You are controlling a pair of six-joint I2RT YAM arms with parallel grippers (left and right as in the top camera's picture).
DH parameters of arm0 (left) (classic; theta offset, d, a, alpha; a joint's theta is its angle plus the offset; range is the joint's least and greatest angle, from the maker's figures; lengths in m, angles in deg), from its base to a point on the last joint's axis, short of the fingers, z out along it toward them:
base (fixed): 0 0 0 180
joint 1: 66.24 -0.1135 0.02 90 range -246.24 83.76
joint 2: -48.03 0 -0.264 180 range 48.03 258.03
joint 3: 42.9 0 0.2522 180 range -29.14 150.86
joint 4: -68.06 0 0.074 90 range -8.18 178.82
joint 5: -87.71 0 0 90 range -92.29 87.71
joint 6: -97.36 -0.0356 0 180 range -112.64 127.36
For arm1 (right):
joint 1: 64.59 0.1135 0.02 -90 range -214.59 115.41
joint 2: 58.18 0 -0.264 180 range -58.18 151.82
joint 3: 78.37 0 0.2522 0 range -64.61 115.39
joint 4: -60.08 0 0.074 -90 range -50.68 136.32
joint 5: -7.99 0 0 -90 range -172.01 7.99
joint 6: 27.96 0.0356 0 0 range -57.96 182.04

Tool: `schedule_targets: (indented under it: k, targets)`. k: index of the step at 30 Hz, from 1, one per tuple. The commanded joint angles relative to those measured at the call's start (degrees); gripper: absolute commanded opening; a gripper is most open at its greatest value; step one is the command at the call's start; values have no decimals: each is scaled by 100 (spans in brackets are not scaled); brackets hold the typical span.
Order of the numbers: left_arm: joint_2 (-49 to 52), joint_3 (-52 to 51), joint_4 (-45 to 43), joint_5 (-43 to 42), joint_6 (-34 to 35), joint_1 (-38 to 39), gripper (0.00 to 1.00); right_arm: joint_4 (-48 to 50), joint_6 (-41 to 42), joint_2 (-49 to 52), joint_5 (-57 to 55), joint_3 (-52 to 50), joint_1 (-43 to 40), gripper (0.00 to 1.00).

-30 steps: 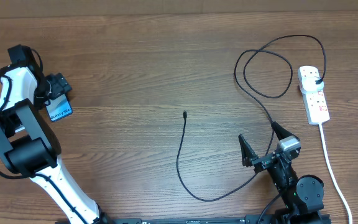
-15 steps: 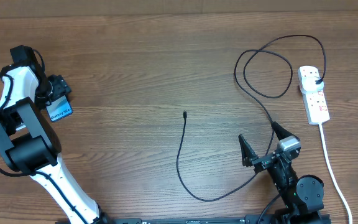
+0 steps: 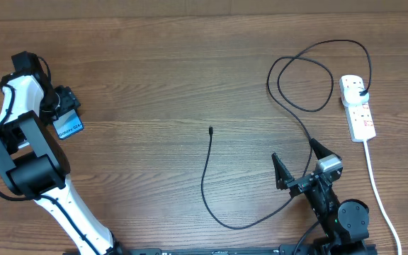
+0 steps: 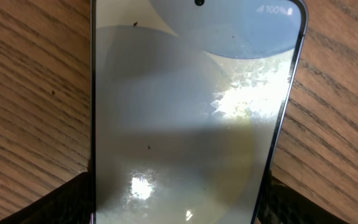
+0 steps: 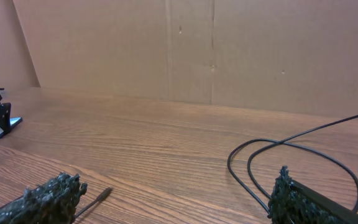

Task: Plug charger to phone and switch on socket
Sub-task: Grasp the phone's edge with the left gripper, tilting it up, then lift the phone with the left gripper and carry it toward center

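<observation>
The phone (image 3: 69,128) lies at the table's far left, and its pale glossy screen (image 4: 185,118) fills the left wrist view. My left gripper (image 3: 64,100) is over it, with a finger pressed against each long edge of the phone (image 4: 176,211). The black charger cable (image 3: 205,177) lies mid-table with its connector tip (image 3: 210,129) free. The tip also shows in the right wrist view (image 5: 103,194). The cable loops back to a black plug in the white socket (image 3: 360,113) at the right. My right gripper (image 3: 293,149) is open and empty (image 5: 169,202), and the cable passes beneath it.
The socket's thick white cord (image 3: 378,185) runs down the right side to the front edge. The cable's loops (image 3: 303,78) lie at the back right. A brown cardboard wall (image 5: 191,50) stands behind the table.
The left gripper and the phone have shifted very slightly. The right arm and the cable have not moved.
</observation>
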Motion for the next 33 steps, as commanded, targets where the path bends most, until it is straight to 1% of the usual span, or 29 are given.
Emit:
schedule_targets:
  k: [1,5,7,8,10,11,12,13,14,15,21,23,28,31,33]
  targets:
    - [238,24,39,33,-9,39,71,26,33,-46,-35,-61,31,100]
    - [238,24,39,33,-9,39,70,26,31,-46,-35,-61,31,100]
    - [238,28,39,33,-9,39,67,26,31,-46,-35,-61,31,100]
    - [238,33,39,33,-9,39,65,26,33,-46,-35,-61,31,100]
    - [238,66,44,31,-9,39,57,26,33,-46,-37,-61,31,100]
    - [238,79,44,22,-7,39,51,26,31,-46,-35,-61,31,100]
    - [236,107,68,13,-7,39,34,26,33,-46,-35,-61,31,100]
    - [236,109,66,9,-7,42,24,26,33,-46,-35,-61,31,100]
    - [229,109,66,2,-7,44,11,26,33,-46,-35,-61,31,100]
    - [229,109,63,-9,-7,50,4,26,33,-46,-35,-61,31,100]
    - [219,179,90,-101,-7,125,4,24,33,-46,-35,-63,31,100]
    - [212,354,190,-136,-7,245,4,26,33,-46,-37,-61,31,100]
    - [205,1021,566,-136,-11,728,4,26,33,-46,-35,-61,31,100]
    - [205,1473,809,-184,-7,1327,4,24,33,-46,-37,-61,31,100]
    - [205,1576,835,-315,11,1652,4,26,33,-46,-35,-61,31,100]
